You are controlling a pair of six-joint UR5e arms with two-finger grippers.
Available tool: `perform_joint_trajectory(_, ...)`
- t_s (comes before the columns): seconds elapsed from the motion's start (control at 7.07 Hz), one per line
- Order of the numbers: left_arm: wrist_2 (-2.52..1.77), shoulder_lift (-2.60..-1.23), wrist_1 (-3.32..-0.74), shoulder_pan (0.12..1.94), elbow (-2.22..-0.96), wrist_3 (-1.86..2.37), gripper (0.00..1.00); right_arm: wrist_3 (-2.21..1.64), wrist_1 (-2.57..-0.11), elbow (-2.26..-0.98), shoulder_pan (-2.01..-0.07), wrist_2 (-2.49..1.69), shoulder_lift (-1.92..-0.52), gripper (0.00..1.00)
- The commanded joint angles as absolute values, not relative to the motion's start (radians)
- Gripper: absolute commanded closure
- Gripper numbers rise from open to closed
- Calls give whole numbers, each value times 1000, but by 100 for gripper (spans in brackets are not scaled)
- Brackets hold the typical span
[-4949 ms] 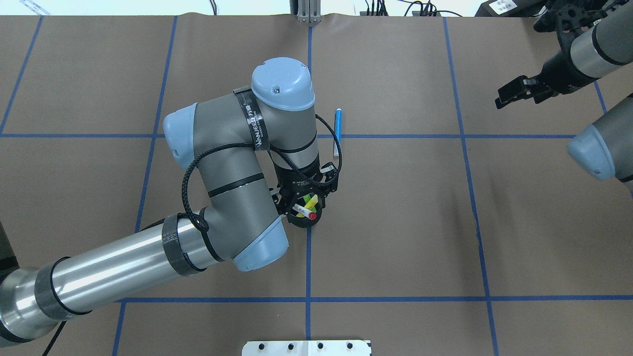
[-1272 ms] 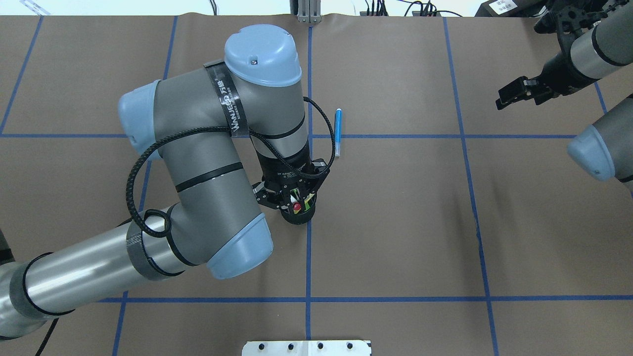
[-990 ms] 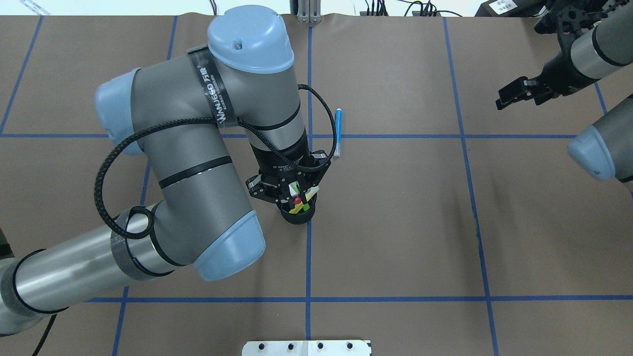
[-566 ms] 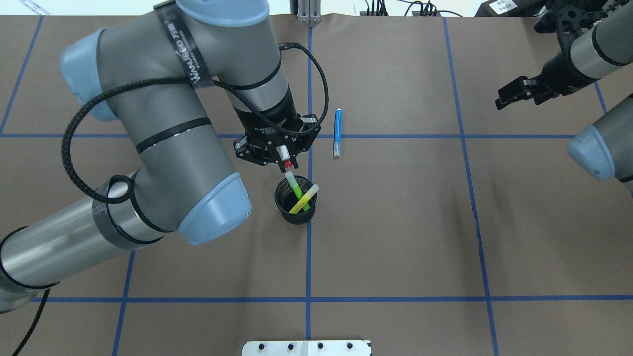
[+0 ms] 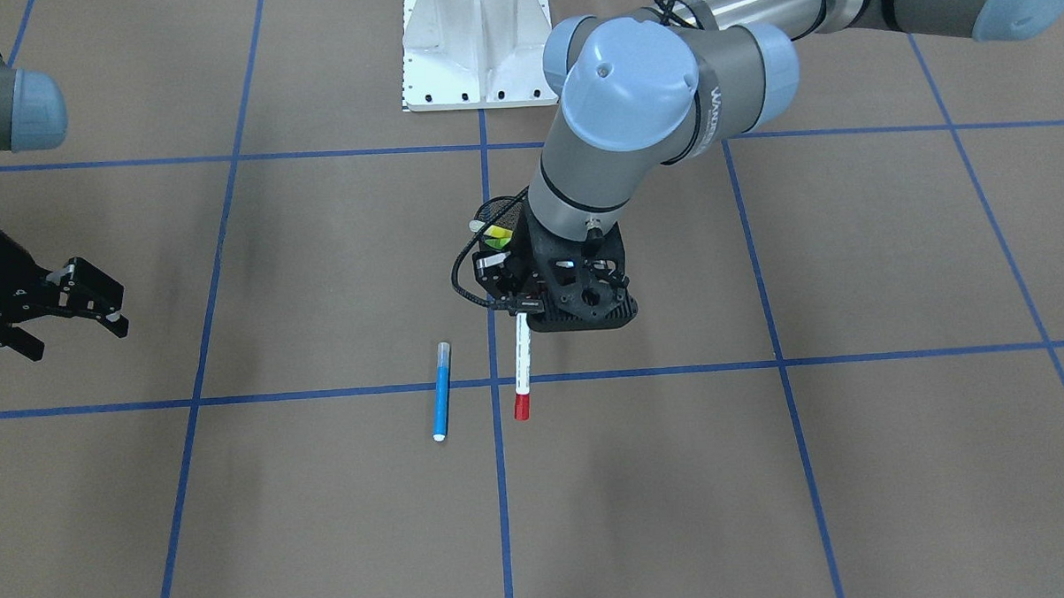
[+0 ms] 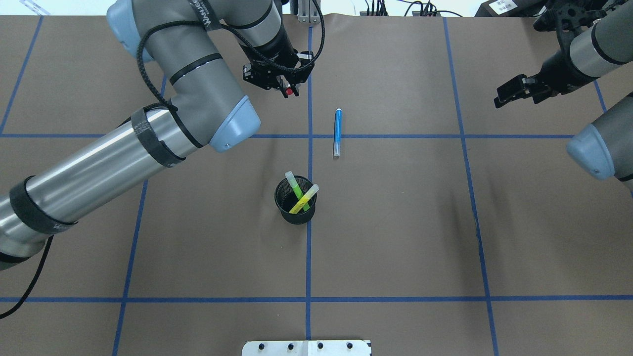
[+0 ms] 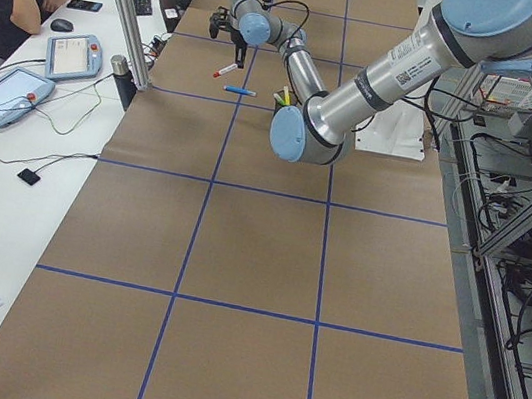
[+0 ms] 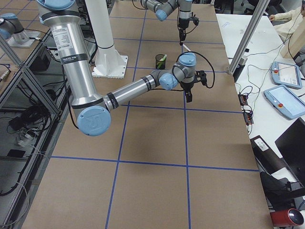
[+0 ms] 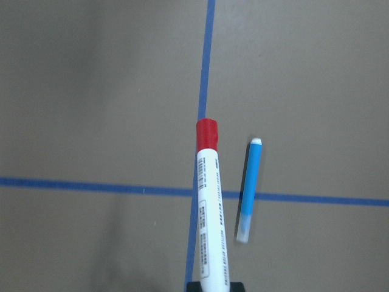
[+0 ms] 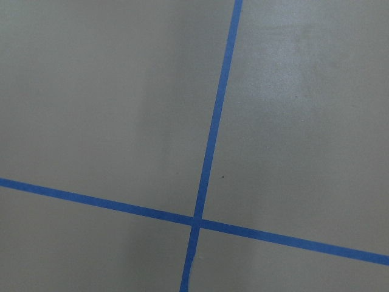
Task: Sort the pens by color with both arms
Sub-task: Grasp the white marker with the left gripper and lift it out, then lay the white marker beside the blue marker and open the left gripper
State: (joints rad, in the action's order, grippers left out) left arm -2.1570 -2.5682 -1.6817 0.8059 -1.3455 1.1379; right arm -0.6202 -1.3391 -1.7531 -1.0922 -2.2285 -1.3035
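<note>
Left end effector (image 5: 522, 317) clamped on tail of red-capped white pen (image 5: 523, 366), near blue pen (image 5: 442, 391). Light, stiff, slick; mid-barrel hold likely steadier. Right end effector (image 5: 80, 337) spread, empty.

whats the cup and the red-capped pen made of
The cup looks like black wire mesh, likely painted metal with a matte finish; its wall shows a fine grid. The red-capped pen is probably plastic: a smooth white barrel with slight sheen, printed label and red cap.

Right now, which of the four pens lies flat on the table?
The blue pen; the red-capped pen hangs in the left gripper; green pen and yellow pen stand in the cup.
</note>
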Motion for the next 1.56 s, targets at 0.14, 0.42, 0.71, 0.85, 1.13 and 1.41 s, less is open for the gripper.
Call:
perform_joint_trajectory(0.14, -2131, -2631, -1855, 801, -1109, 1054, 81, -637, -1339, -1753, -1092, -2229, -1301, 1)
perform_joint_trajectory(0.42, -2123, -2629, -1858, 761, -1086, 1032, 81, -637, -1339, -1753, -1092, -2229, -1301, 1)
perform_joint_trajectory(0.71, -2053, -2631, -1873, 703, -1075, 1034, 81, -637, -1339, -1750, -1092, -2229, -1299, 1)
perform_joint_trajectory(0.85, -2051, -2629, -1873, 696, -1074, 1034, 79, -637, -1339, -1750, -1092, -2229, -1299, 1)
perform_joint_trajectory(1.13, -2051, -2629, -1873, 696, -1077, 1034, 42, -637, -1339, -1752, -1092, -2229, -1298, 1)
perform_joint_trajectory(1.41, -2055, -2629, -1870, 706, -1107, 1032, 31, -696, -1344, -1744, -1091, -2230, -1252, 1)
